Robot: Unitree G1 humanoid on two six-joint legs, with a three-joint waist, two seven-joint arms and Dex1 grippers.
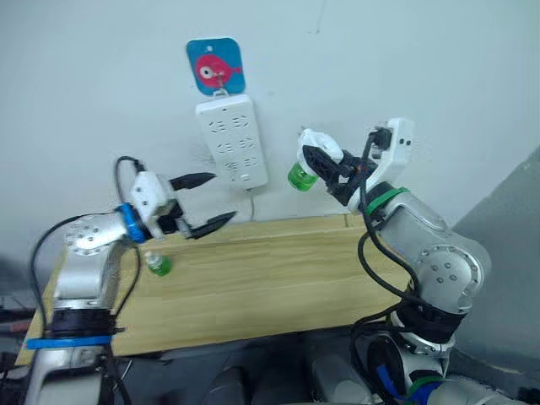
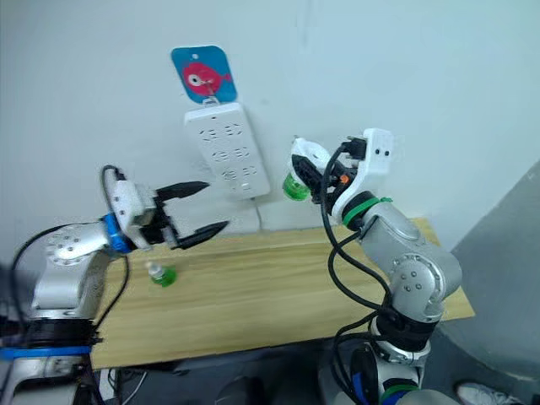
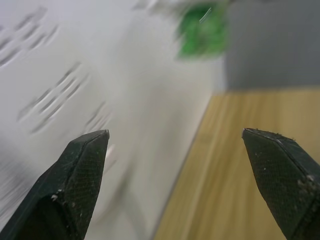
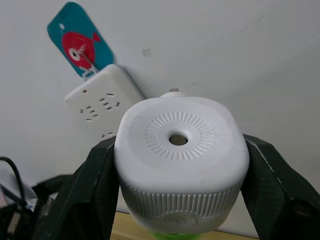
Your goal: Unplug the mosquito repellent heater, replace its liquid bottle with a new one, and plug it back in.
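Observation:
My right gripper (image 1: pixel 321 169) is shut on the mosquito repellent heater (image 4: pixel 180 150), a white rounded unit with a round vent hole. It holds the heater in the air to the right of the wall power strip (image 1: pixel 232 141). A green liquid bottle (image 1: pixel 299 177) hangs from the heater's underside. A second small green bottle (image 1: pixel 158 266) lies on the wooden table (image 1: pixel 270 278) at the left. Above that bottle and left of the strip, my left gripper (image 1: pixel 204 202) is open and holds nothing. The heater's prongs are hidden.
A blue card with a red fish (image 1: pixel 216 66) hangs on the wall above the power strip. A cord drops from the strip behind the table's back edge. A grey surface (image 1: pixel 506 228) stands at the far right.

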